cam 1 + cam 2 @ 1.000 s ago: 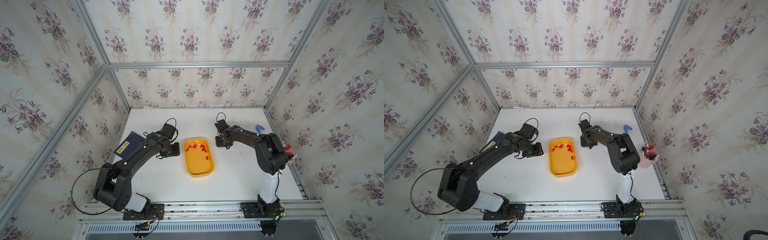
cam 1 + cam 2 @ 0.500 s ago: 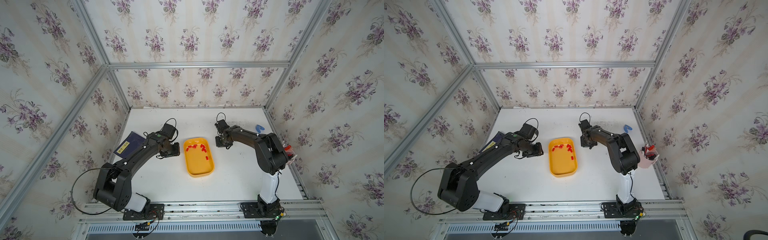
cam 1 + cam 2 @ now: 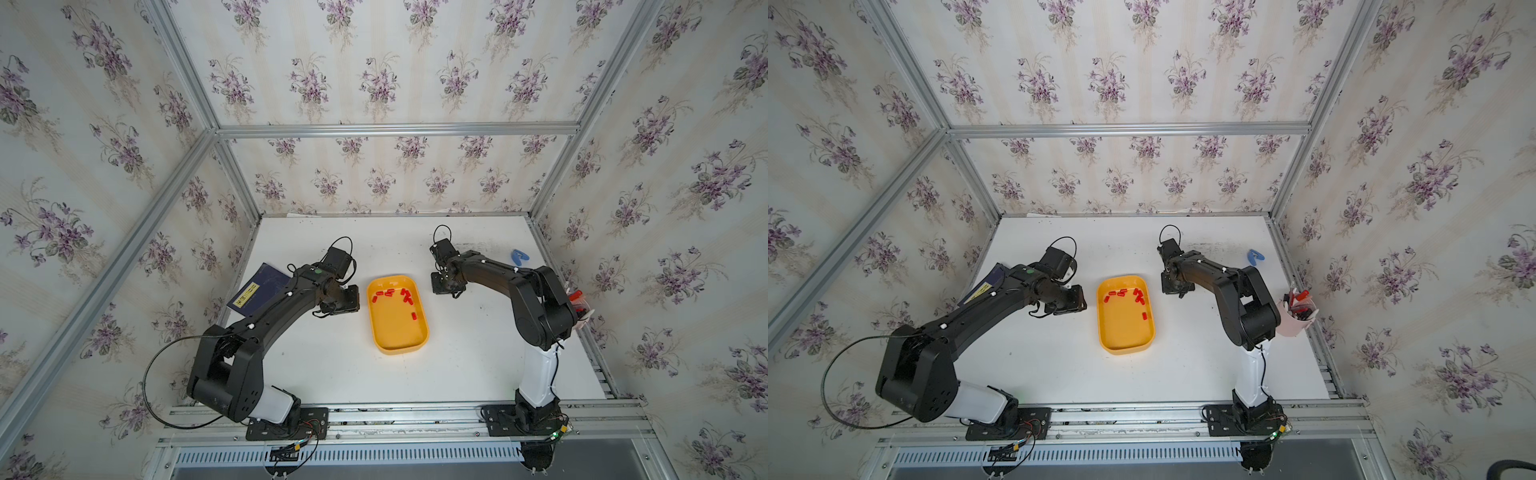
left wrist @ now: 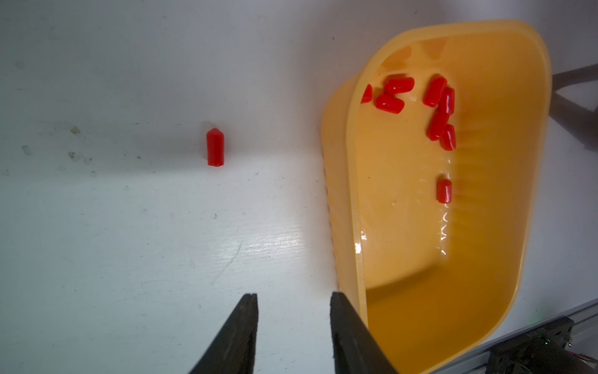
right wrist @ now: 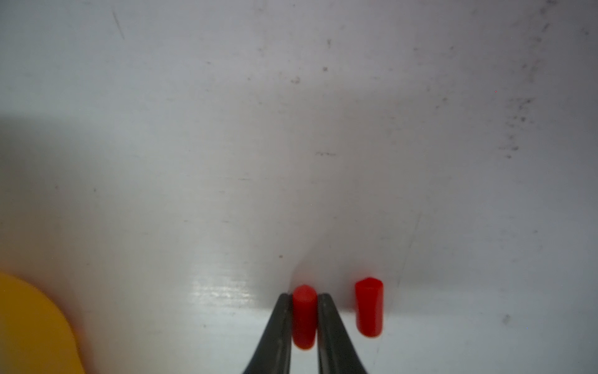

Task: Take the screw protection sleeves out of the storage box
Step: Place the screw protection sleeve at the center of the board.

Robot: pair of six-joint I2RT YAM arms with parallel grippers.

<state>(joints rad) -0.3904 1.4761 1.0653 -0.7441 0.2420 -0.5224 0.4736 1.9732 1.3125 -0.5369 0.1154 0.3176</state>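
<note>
The yellow-orange storage box [image 3: 399, 332] [image 3: 1125, 328] lies mid-table between the arms. Several red screw protection sleeves [image 3: 405, 294] [image 3: 1138, 294] [image 4: 437, 94] lie in its far half. My left gripper [image 4: 293, 295] [image 3: 340, 299] hangs open and empty over the table, just outside the box's left wall [image 4: 336, 194]. One sleeve [image 4: 215, 147] lies on the table ahead of it. My right gripper [image 5: 304, 296] [image 3: 442, 286] is low over the table to the right of the box. It is shut on a red sleeve [image 5: 304, 317], with another sleeve [image 5: 369, 306] lying beside it.
A navy booklet [image 3: 259, 289] lies at the left edge under my left arm. A blue clip [image 3: 518, 257] sits at the back right. A pale cup with red-capped items [image 3: 1298, 311] stands by the right rail. The cell walls close in on three sides.
</note>
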